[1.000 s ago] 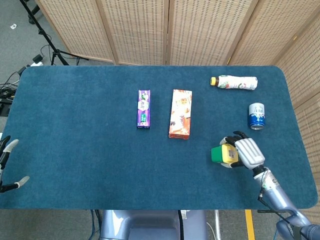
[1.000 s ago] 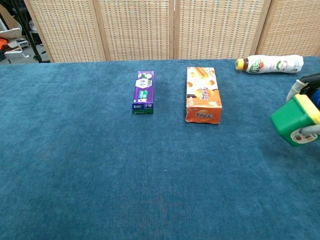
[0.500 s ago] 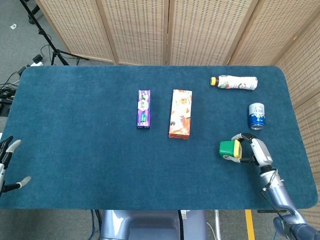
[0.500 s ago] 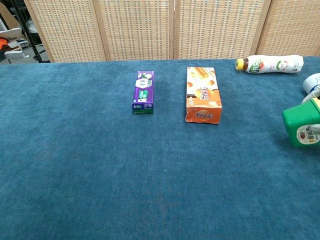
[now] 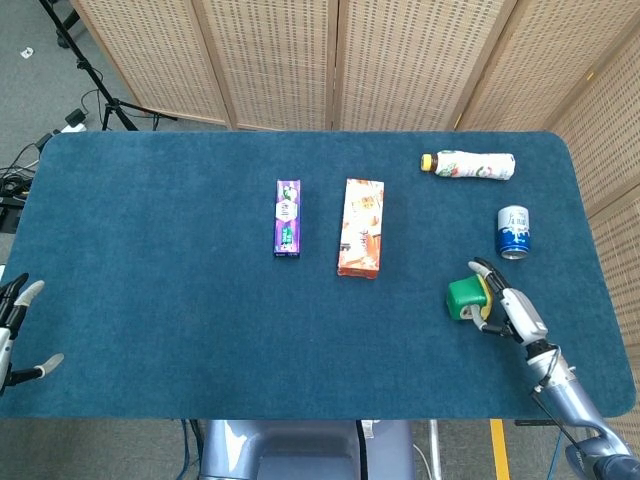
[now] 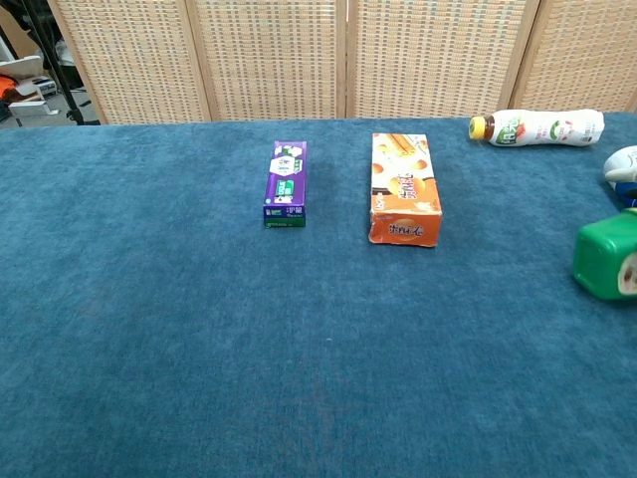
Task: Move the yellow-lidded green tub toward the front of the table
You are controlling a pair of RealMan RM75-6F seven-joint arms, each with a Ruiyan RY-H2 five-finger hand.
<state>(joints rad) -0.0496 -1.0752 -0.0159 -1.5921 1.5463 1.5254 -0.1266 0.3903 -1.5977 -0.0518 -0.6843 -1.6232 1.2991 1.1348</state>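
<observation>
While its fingers point(image 5: 480, 268) curl around the far and near sides of the green tub point(image 5: 464, 297), the right hand point(image 5: 508, 309) is letting go of that tub in the lower right of the head view, the yellow lid facing the palm and mostly hidden by it. From the chest camera the tub point(image 6: 603, 254) shows at the right edge, resting on the blue table point(image 6: 299, 349), with only a sliver of the hand beside it. Just above the tub in the head view stands a blue and white can point(image 5: 513, 232), apart from it, and higher still a bottle point(image 5: 468, 165) lies on its side with its yellow cap pointing left. Toward the middle of the frame an orange box point(image 5: 361, 227) lies flat, with a purple box point(image 5: 287, 217) to its left, the two well apart from the tub. At the lower left edge the left hand point(image 5: 14, 330) holds nothing, its fingers spread, above the table.
</observation>
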